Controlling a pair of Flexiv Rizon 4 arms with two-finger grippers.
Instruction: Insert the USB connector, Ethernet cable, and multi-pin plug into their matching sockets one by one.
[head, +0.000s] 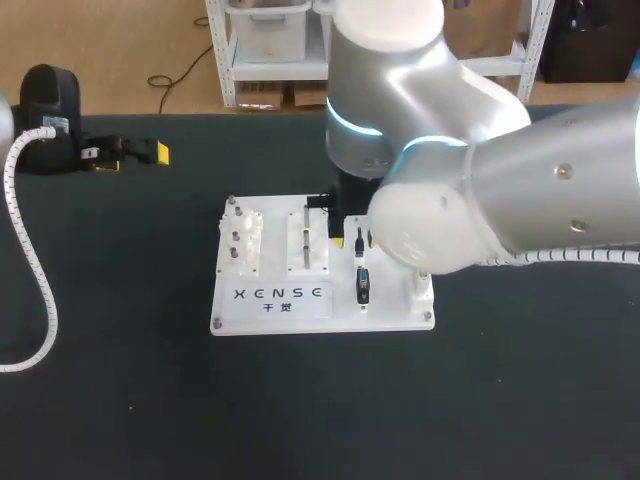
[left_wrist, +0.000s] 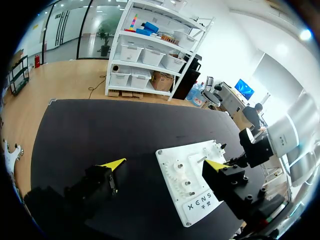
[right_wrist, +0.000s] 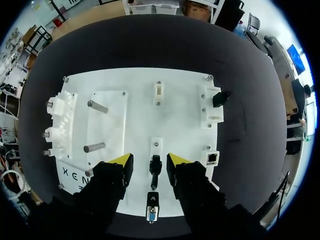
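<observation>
Two arms are over a black table (head: 120, 400), and a white board (head: 390, 312) lies flat near its middle; the right arm comes in from the right and hangs above the board's right half, hiding part of it in the head view; the right gripper (right_wrist: 150, 160) points down at the board with its fingers spread, one yellow tip on each side of a slim black connector (right_wrist: 155, 165) that stands in a small white mount; there is a gap on both sides, so neither finger touches it; just nearer on the board, in line with that connector, sits the multi-pin plug (right_wrist: 152, 212), silver with a blue face; to the right of the gripper, at the board's right edge, is a white block with the Ethernet socket (right_wrist: 212, 158); farther along that same edge another white block carries a black plug (right_wrist: 220, 98); on the board's left half stand three metal pegs (right_wrist: 97, 106), and a white toothed part (right_wrist: 60, 125) lies at the left edge; the left gripper (head: 132, 158) is well apart from the board, at the far left of the table, its fingers wide open and holding nothing
</observation>
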